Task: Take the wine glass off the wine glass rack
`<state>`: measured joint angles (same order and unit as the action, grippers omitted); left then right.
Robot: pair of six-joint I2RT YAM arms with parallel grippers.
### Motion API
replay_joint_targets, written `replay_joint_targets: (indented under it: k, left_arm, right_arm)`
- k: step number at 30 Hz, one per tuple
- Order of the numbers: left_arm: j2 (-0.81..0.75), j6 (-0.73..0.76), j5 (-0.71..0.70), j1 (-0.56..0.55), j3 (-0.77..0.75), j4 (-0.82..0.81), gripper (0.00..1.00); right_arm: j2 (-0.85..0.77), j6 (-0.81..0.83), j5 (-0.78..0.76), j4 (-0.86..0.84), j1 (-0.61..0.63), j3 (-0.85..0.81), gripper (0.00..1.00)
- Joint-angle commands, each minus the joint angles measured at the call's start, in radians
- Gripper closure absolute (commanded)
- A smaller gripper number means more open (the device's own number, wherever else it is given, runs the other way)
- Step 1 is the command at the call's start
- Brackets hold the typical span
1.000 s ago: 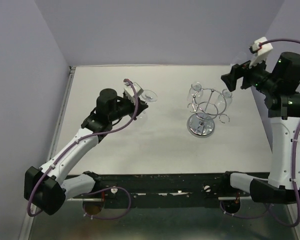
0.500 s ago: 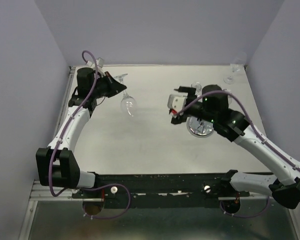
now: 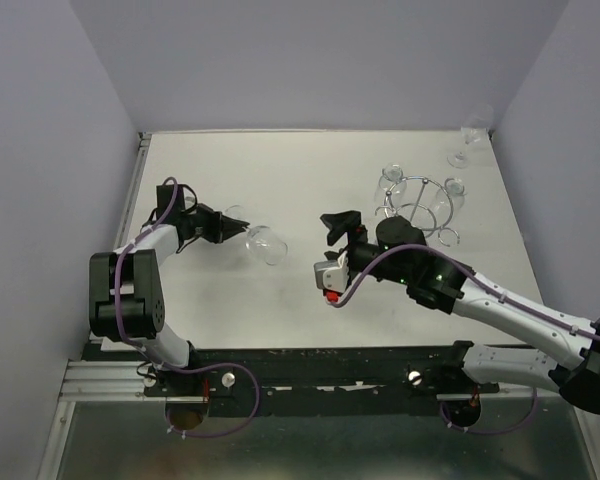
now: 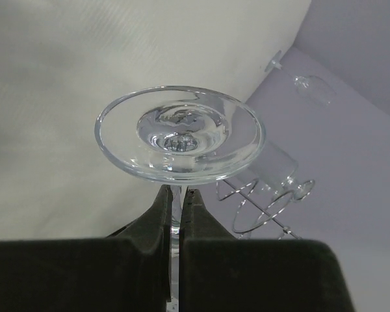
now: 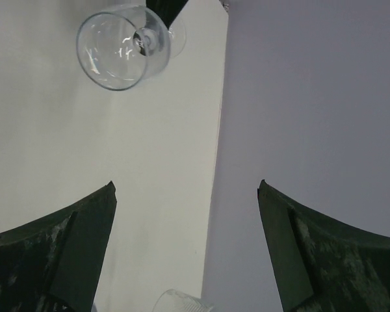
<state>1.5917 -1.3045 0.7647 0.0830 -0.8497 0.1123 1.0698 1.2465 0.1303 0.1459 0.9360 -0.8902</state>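
**Q:** Overhead, where is the wine glass (image 3: pixel 265 243) relative to the wine glass rack (image 3: pixel 417 207)?

**A:** It is off the rack and well apart from it, over the left half of the bench (image 3: pixel 310 165). The glass lies roughly level, with its bowl toward the right arm and its foot toward the left arm. Whether the bowl touches the bench cannot be told.

**Q:** How is it held?

**A:** The left end effector (image 3: pixel 227 225) has its fingers pressed together on the stem, just below the round foot, as the left wrist view shows.

**Q:** And the right end effector (image 3: pixel 342 224)?

**A:** Its fingers are spread wide, with nothing between them. It sits between the held glass and the rack, near the rack's left side. Its wrist view looks toward the open mouth of the held bowl.

**Q:** What else is at the rack?

**A:** One hanging glass (image 3: pixel 392 178) is on the far-left hook arm and a second hanging glass (image 3: pixel 453 188) is on the far-right one. A corner glass (image 3: pixel 470 140) sits at the bench's far right corner, beside the wall.
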Motion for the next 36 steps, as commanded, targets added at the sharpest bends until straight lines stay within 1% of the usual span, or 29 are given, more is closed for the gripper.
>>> replay_joint_targets:
  k: [1, 6, 9, 12, 16, 18, 26, 36]
  left_arm:
    - [-0.01, -0.162, 0.111, 0.0, -0.066, 0.015, 1.0]
    - [-0.015, -0.17, 0.096, 0.0, -0.084, 0.058, 1.0]
    - [-0.029, -0.164, 0.088, -0.008, -0.077, 0.09, 1.0]
    - [-0.045, -0.167, 0.081, -0.015, -0.068, 0.102, 1.0]
    - [-0.062, -0.167, 0.073, -0.017, -0.055, 0.107, 1.0]
    - [-0.071, -0.165, 0.07, -0.019, -0.052, 0.109, 1.0]
    - [-0.09, -0.148, 0.056, -0.019, -0.042, 0.141, 1.0]
    - [-0.104, -0.145, 0.053, -0.025, -0.026, 0.136, 1.0]
  right_arm:
    - [0.041, 0.099, 0.078, -0.089, 0.009, 0.03, 0.03]
    - [0.103, 0.119, 0.163, -0.132, 0.011, 0.04, 0.03]
    - [0.154, 0.149, 0.157, -0.221, 0.015, 0.057, 0.0]
    - [0.209, 0.166, 0.124, -0.336, 0.029, 0.068, 0.0]
    - [0.288, 0.201, 0.133, -0.422, 0.05, 0.063, 0.0]
    - [0.315, 0.223, 0.143, -0.437, 0.058, 0.065, 0.0]
    - [0.412, 0.174, 0.135, -0.473, 0.076, 0.001, 0.0]
    - [0.456, 0.162, 0.141, -0.483, 0.092, -0.035, 0.01]
